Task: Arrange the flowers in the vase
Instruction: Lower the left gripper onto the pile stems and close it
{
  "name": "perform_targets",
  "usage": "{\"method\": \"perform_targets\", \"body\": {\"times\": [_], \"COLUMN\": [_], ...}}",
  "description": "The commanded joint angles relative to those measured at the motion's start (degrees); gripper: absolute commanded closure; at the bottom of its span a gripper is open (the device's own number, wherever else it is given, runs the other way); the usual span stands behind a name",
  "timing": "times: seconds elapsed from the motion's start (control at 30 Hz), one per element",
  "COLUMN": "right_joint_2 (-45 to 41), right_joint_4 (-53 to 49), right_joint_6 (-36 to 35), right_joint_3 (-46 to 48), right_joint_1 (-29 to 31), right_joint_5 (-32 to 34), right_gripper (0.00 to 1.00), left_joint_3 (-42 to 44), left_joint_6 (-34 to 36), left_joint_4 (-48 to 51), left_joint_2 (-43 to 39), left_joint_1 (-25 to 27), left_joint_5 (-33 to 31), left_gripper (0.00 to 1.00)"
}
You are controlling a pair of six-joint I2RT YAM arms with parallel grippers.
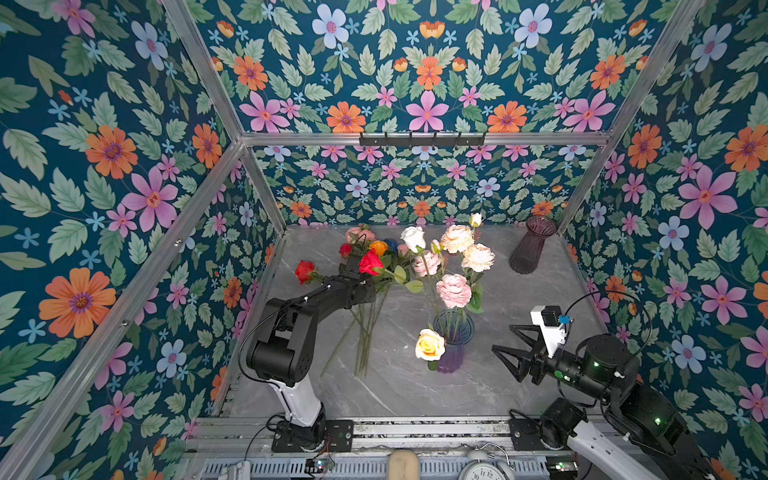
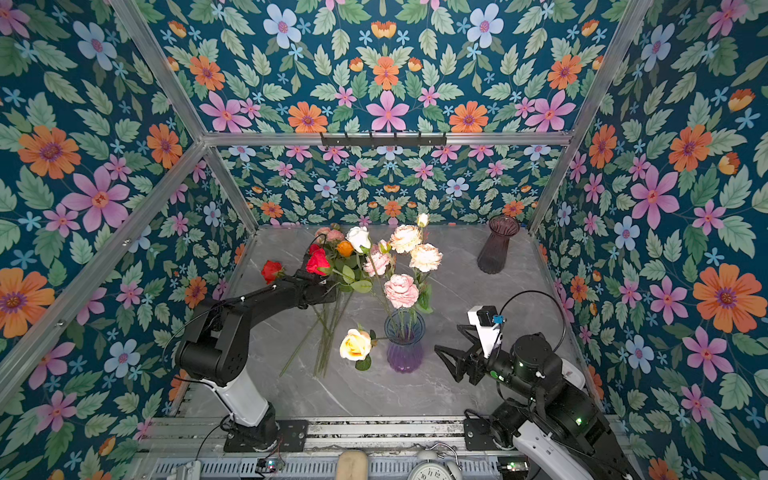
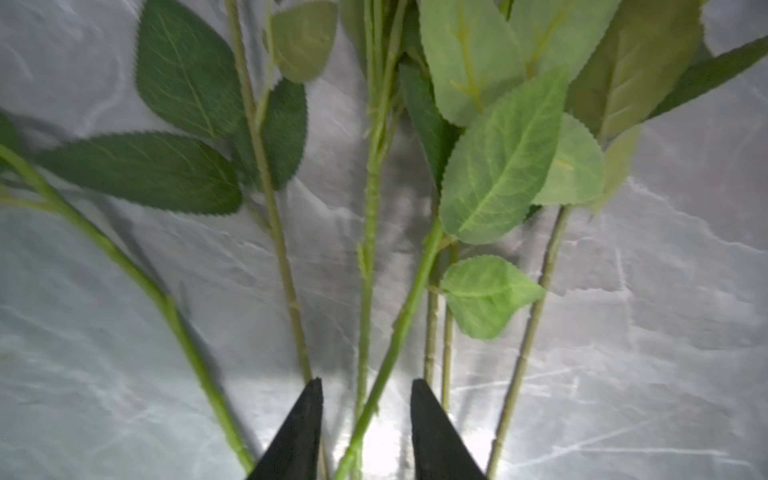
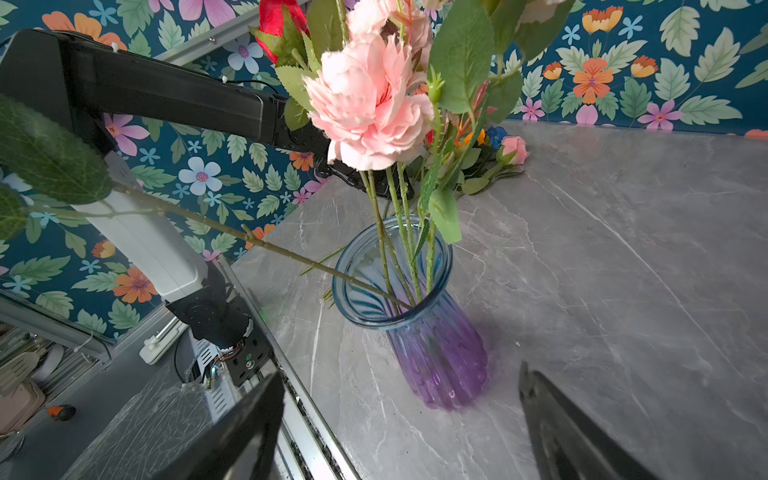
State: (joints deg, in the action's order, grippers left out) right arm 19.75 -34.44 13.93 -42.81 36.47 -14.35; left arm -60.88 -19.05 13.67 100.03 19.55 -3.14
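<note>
1. Now the left gripper (image 3: 365, 386) has its jaws partway closed about a bright green stem (image 3: 399, 324); whether they pinch it cannot be told.
2. Around it the loose flowers (image 1: 365, 332) lie on the grey table (image 1: 415, 386), a red rose (image 1: 370, 262) just beyond its tips.
3. To its right stands the blue-purple vase (image 1: 453, 345), holding pink peonies (image 1: 455, 291), a white rose (image 1: 413, 238) and a yellow rose (image 1: 430, 345).
4. Farther right, the right gripper (image 1: 501, 336) hangs wide open and empty.

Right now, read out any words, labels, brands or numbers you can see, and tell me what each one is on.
"11 12": on the dial of the alarm clock at the front edge, seen in both top views; its other numerals are cut off or too small to read.
No other words, labels or brands are readable anywhere.
</note>
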Motion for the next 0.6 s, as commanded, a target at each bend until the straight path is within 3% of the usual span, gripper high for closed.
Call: {"method": "perform_targets", "body": {"times": [0.0, 0.3, 0.57], "right_joint_2": [-0.1, 0.16, -0.59], "right_joint_4": [0.58, 0.78, -0.28], "right_joint_6": [-0.33, -0.35, -0.13], "right_joint_3": [-0.13, -0.08, -0.33], "right_joint_1": [0.07, 0.08, 0.01], "right_joint_5": [0.7, 0.73, 0.99], "right_gripper": [0.1, 0.1, 0.1], "left_joint_3": [-0.55, -0.3, -0.26], "left_joint_6": [2.42, 2.58, 1.99], "left_joint_4": [1.5, -0.7, -1.58], "left_joint_2": [0.08, 1.99, 2.89], "left_joint_1": [0.13, -0.02, 0.0], "left_joint_5": [-5.54, 2.16, 2.75], "left_gripper": [0.65, 0.68, 0.69]}}
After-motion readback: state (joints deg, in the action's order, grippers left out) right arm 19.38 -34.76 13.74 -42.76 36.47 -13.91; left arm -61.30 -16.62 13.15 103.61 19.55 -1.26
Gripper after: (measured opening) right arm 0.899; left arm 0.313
